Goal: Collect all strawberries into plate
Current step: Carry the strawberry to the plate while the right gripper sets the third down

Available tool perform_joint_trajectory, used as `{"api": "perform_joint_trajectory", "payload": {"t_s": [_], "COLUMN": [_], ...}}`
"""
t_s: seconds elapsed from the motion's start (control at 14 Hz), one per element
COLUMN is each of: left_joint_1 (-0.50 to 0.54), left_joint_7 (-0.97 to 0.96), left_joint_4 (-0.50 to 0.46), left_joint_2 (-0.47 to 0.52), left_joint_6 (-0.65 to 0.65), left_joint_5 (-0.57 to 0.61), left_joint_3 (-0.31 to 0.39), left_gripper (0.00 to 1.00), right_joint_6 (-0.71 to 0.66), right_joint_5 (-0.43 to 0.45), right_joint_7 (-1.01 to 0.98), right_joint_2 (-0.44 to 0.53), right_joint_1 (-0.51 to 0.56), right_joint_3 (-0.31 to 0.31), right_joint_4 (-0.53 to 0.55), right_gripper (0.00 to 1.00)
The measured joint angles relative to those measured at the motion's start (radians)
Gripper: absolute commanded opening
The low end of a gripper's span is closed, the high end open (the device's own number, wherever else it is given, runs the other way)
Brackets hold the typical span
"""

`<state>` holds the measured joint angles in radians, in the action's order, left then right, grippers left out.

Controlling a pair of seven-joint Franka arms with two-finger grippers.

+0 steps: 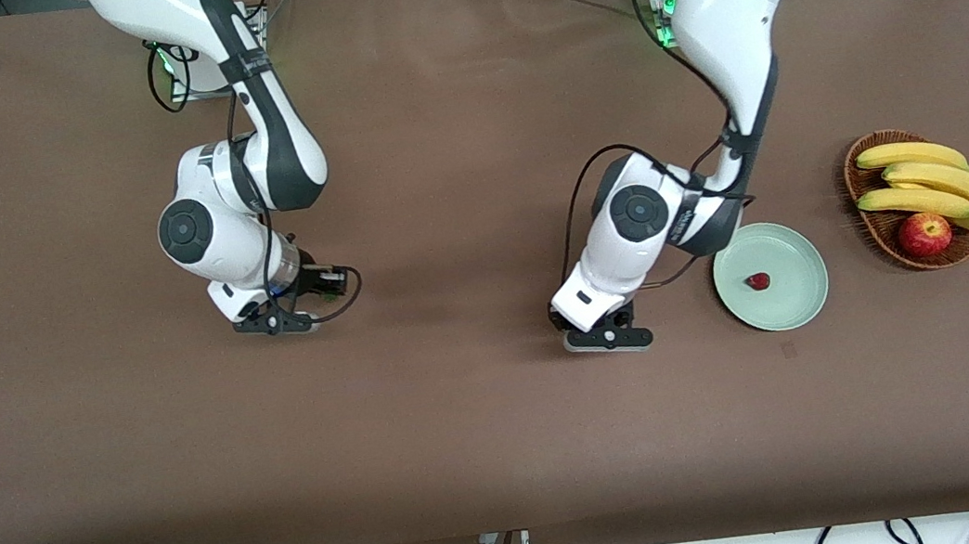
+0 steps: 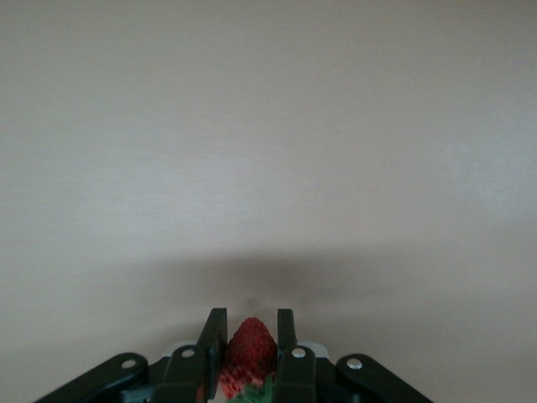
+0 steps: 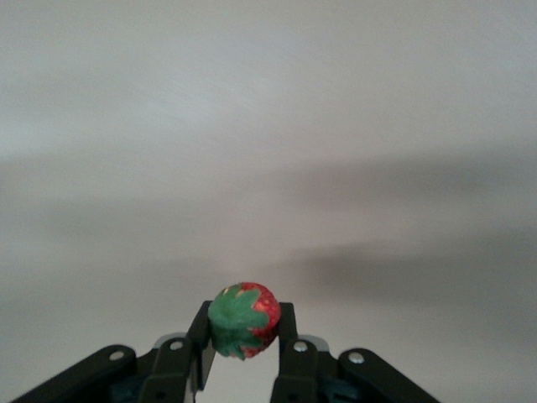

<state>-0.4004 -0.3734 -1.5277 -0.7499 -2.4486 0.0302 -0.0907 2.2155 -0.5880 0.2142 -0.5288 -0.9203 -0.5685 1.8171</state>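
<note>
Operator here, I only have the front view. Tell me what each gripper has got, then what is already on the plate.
Observer: The left gripper is shut on a strawberry, red tip pointing out past the fingers.
Operator: Now the right one.
Observer: The right gripper is shut on a second strawberry, its green cap facing the wrist camera.
Operator: And the plate.
Observer: A third strawberry lies on the plate, as your view shows; neither wrist view shows the plate.
</note>
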Motion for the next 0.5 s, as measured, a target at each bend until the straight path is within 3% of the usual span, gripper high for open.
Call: {"api": "perform_joint_trajectory", "payload": {"t_s": [0.28, 0.43, 0.5], "left_joint_1": [0.138, 0.229, 0.270], "left_joint_7": [0.368, 0.569, 0.655], "left_joint_4": [0.001, 0.001, 0.000], "left_joint_2": [0.099, 0.113, 0.112], "left_joint_6": [0.284, 0.339, 0.353], "left_joint_5": [0.003, 0.004, 0.004], "left_joint_3": [0.008, 0.010, 0.011], "left_gripper": [0.02, 0.03, 0.03], "right_joint_6": [-0.105, -0.049, 0.006], "right_joint_5": [-0.022, -0.030, -0.030], "right_joint_7": [0.323, 0.483, 0.559], "right_joint_2": [-0.209, -0.321, -0.367], "right_joint_1": [-0.002, -0.004, -0.006], "right_joint_3": [0.049, 0.116, 0.153], "right_joint_4": [-0.393, -0.535, -0.583], "right_gripper": [0.05, 0.08, 0.14]}}
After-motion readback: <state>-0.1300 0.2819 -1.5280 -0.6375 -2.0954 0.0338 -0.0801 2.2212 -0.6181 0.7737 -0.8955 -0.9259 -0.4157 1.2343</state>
